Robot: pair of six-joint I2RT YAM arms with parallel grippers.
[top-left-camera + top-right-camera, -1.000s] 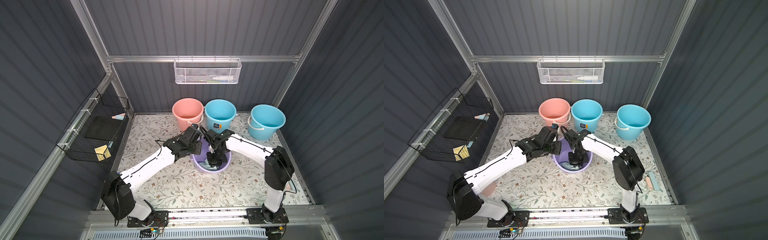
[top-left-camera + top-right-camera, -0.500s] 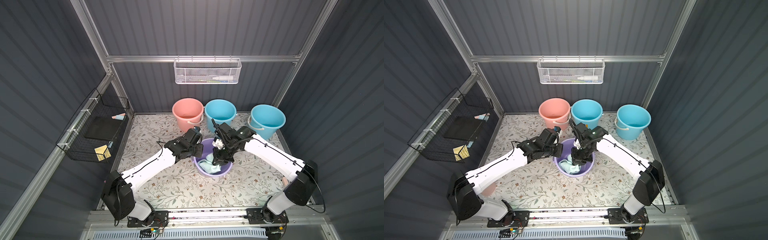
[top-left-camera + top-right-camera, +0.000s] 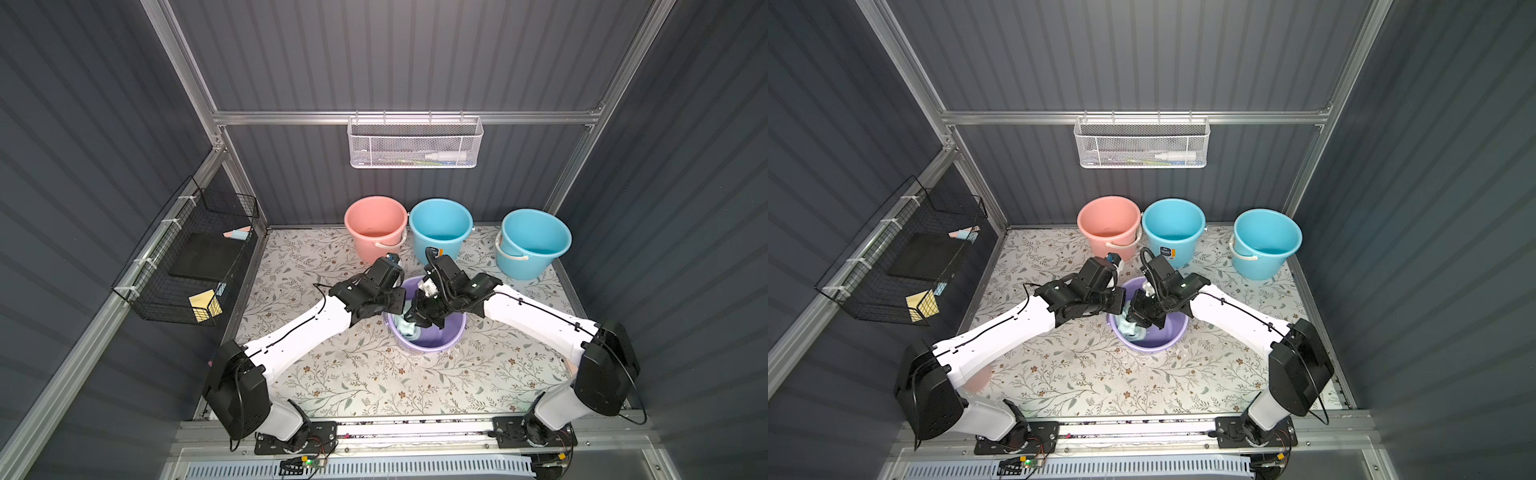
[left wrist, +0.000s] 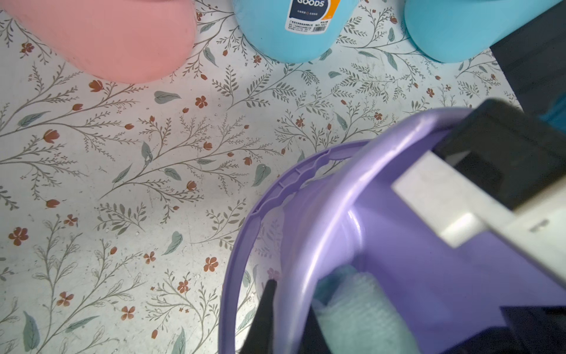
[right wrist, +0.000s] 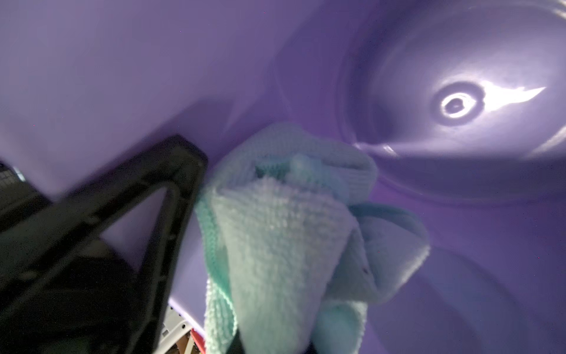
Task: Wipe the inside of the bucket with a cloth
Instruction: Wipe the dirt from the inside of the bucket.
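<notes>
A purple bucket stands mid-floor on the flowered mat. My left gripper is shut on its left rim; in the left wrist view the black fingers straddle the purple wall. My right gripper reaches down inside and is shut on a bunched pale teal cloth. In the right wrist view the cloth hangs from the grip, hiding the fingertips.
A pink bucket and two blue buckets stand along the back wall, close behind both wrists. A white mesh basket hangs above them. A black wire rack hangs on the left wall.
The right arm has swung its elbow out to the right, and has lifted the cloth off the bucket's floor. The left gripper has stayed on the rim.
</notes>
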